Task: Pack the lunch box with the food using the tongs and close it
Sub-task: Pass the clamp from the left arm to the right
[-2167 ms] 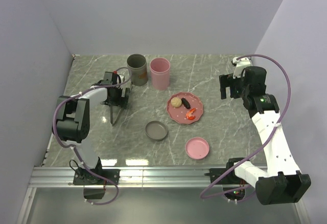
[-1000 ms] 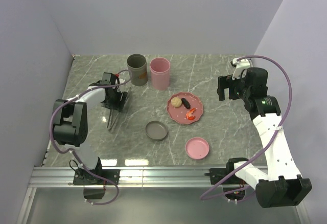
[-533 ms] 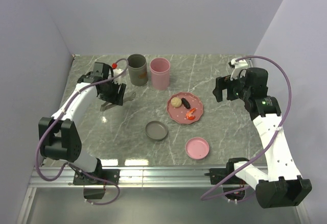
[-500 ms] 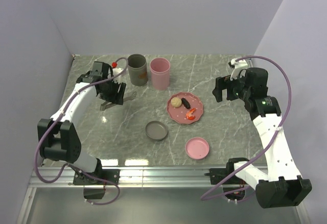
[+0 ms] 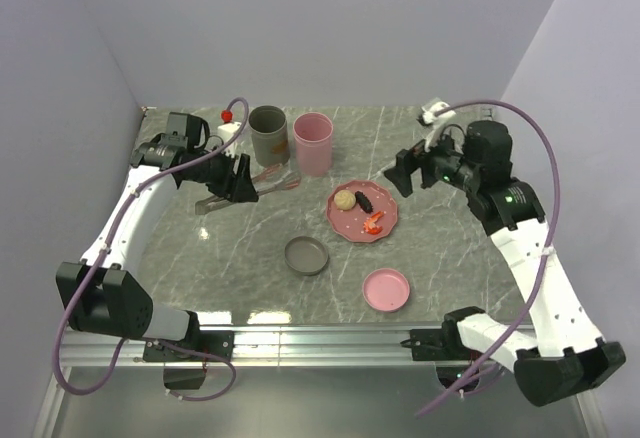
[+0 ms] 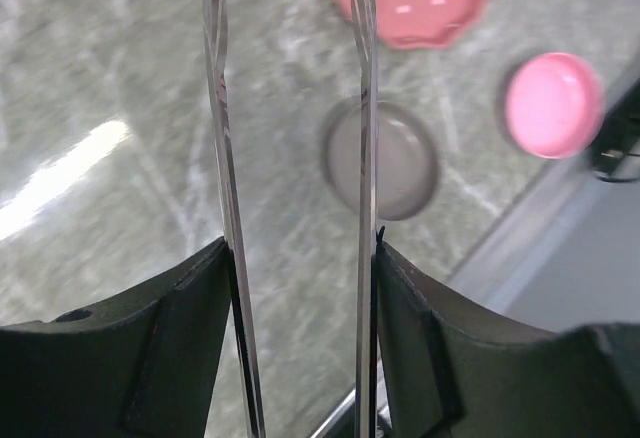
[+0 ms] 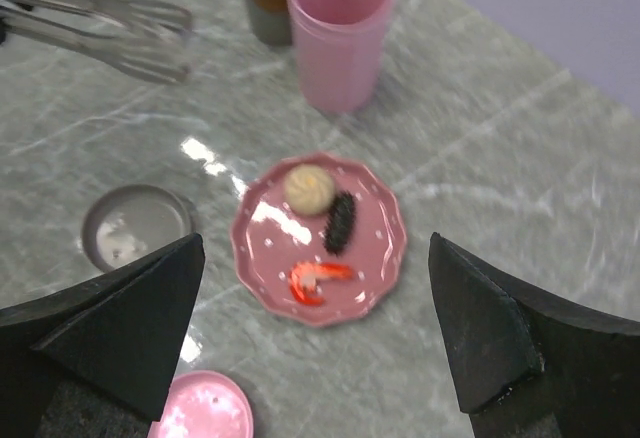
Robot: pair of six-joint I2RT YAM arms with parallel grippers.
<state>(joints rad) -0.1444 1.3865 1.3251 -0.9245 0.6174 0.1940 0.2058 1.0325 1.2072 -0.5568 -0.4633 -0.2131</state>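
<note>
My left gripper (image 5: pixel 243 186) is shut on the grey metal tongs (image 5: pixel 272 180), held off the table with their tips pointing right, in front of the cups. In the left wrist view both tong arms (image 6: pixel 218 158) lie against my fingers (image 6: pixel 190 308), with a gap between the arms. The food sits on the pink scalloped plate (image 5: pixel 350 224): a beige ball (image 5: pixel 345 199), a dark oblong piece (image 5: pixel 364 199) and a red shrimp (image 5: pixel 373 221). My right gripper (image 5: pixel 400 180) hangs open and empty above the plate's right side (image 7: pixel 316 243). The cup-shaped lunch box containers, grey (image 5: pixel 268 136) and pink (image 5: pixel 312 143), stand open at the back.
A grey round lid (image 5: pixel 306 255) lies in front of the plate and a pink round lid (image 5: pixel 386 289) lies nearer the front edge. Side walls close in the table left and right. The metal rail runs along the front.
The left arm has lifted the tongs off the table and swung them round so that they point right, tightening on them. The right gripper has moved left toward the plate.
</note>
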